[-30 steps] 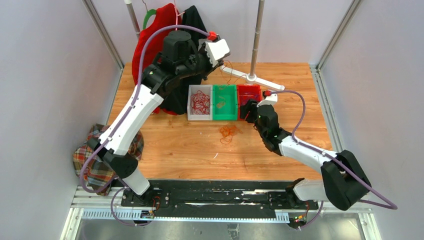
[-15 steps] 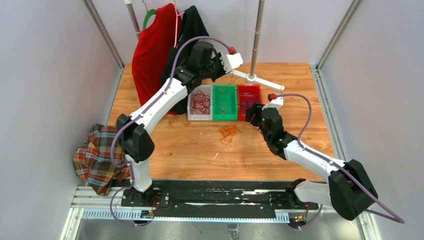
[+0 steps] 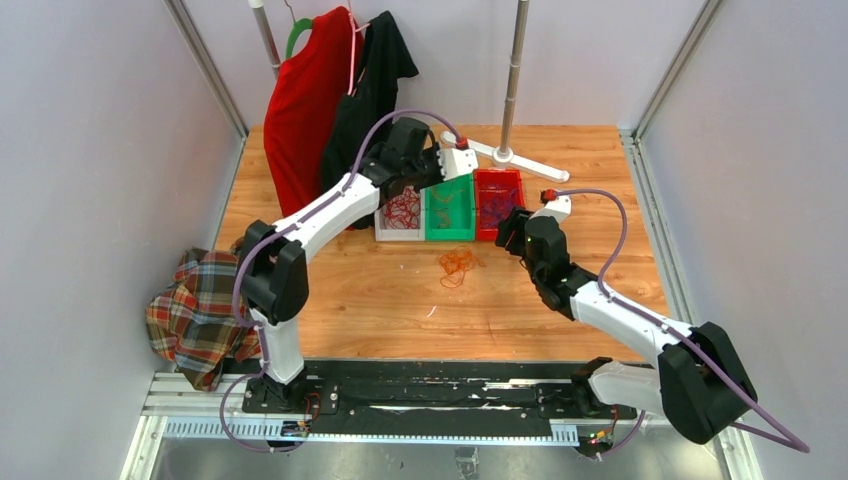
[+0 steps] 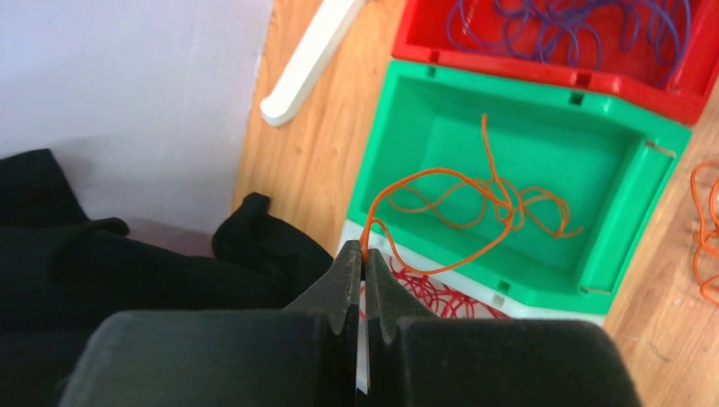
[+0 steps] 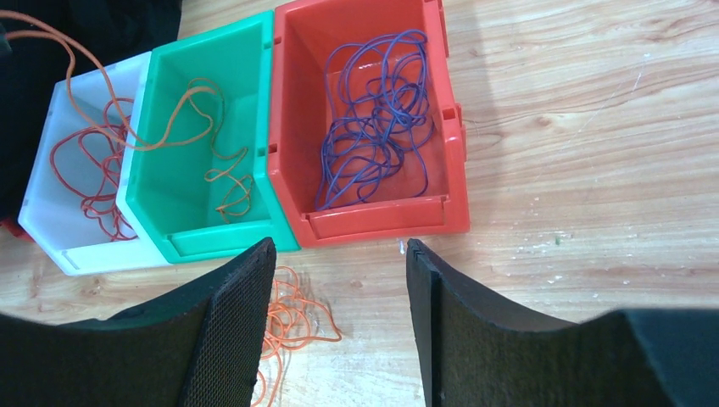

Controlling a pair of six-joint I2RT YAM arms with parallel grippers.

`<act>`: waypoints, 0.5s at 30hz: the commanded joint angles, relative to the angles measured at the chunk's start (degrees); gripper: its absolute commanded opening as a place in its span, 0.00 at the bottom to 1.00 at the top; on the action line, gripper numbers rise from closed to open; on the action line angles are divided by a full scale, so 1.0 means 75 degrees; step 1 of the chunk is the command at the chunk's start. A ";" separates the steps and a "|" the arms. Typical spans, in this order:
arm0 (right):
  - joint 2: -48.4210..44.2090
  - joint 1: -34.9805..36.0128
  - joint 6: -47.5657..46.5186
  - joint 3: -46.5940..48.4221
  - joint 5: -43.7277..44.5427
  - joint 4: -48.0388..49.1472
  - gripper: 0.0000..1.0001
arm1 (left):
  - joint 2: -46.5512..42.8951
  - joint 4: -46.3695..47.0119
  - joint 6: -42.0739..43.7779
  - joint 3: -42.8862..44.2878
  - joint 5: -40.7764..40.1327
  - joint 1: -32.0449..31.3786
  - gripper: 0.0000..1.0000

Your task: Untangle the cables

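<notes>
My left gripper (image 4: 365, 254) is shut on an orange cable (image 4: 475, 199) that trails down into the green bin (image 4: 627, 191); the gripper hangs over the white bin's edge (image 3: 425, 180). Red cables (image 5: 93, 170) lie in the white bin (image 5: 51, 229). Purple cables (image 5: 373, 127) lie in the red bin (image 5: 381, 225). A loose orange tangle (image 3: 456, 265) lies on the table in front of the bins, also in the right wrist view (image 5: 288, 318). My right gripper (image 5: 339, 254) is open and empty above the table, just in front of the red bin (image 3: 510, 225).
A red shirt (image 3: 305, 100) and a black shirt (image 3: 375, 70) hang at the back left. A stand with a white foot (image 3: 505, 155) is behind the bins. A plaid cloth (image 3: 200, 310) lies at the table's left edge.
My left gripper has come down from high behind the bins to just over the white and green bins, the orange cable still in it. My right arm has drawn back slightly from the red bin.
</notes>
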 commanded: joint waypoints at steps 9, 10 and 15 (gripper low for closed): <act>-0.0058 -0.0203 0.0393 -0.0183 0.0202 -0.0355 0.58 | 0.0862 0.0391 0.0687 0.0102 -0.0201 -0.0079 0.00; -0.0098 -0.0213 0.0413 -0.0208 0.0202 -0.0389 0.58 | 0.0977 0.0408 0.0676 0.0162 -0.0193 -0.0139 0.00; -0.0392 -0.0304 0.0499 -0.0377 0.0219 -0.0510 0.58 | 0.1551 0.0664 0.0703 0.0281 -0.0321 -0.0345 0.00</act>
